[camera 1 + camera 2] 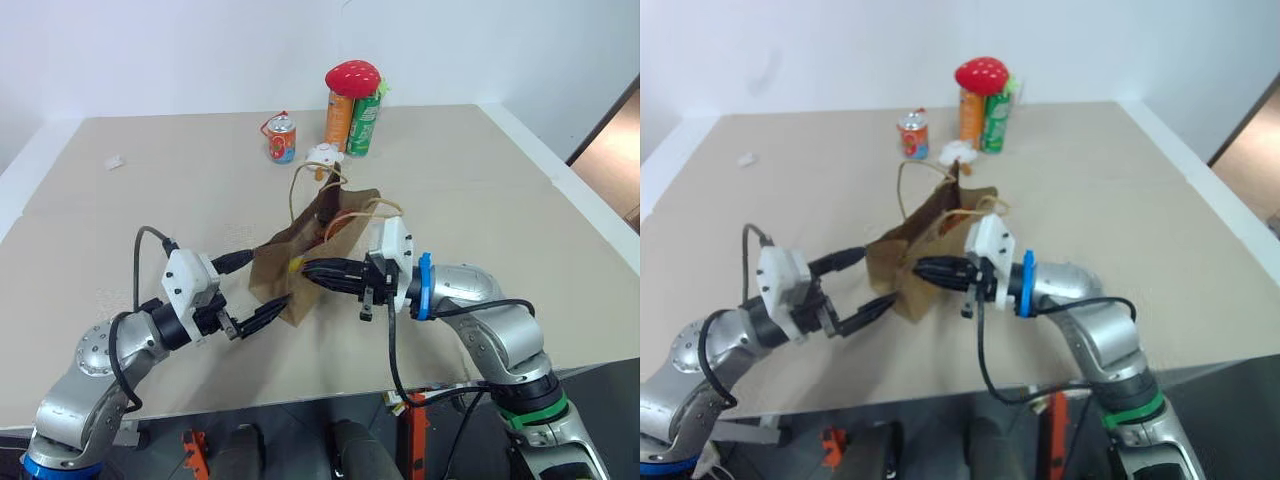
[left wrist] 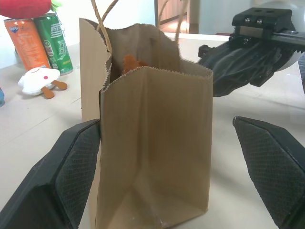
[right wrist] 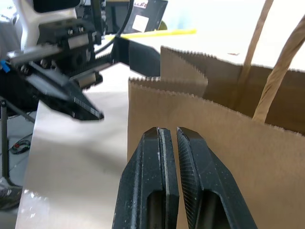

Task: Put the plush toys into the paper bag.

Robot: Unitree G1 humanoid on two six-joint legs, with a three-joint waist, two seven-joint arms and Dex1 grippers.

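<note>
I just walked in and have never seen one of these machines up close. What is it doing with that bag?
The robot is packing plush toys into a brown paper bag standing on the table. Its left gripper is open, one finger on each side of the bag. Its right gripper is shut, tips against the bag's side. An orange plush toy is already inside. A small white plush toy lies further back, by three drink cans with a red strawberry plush on top.
</note>
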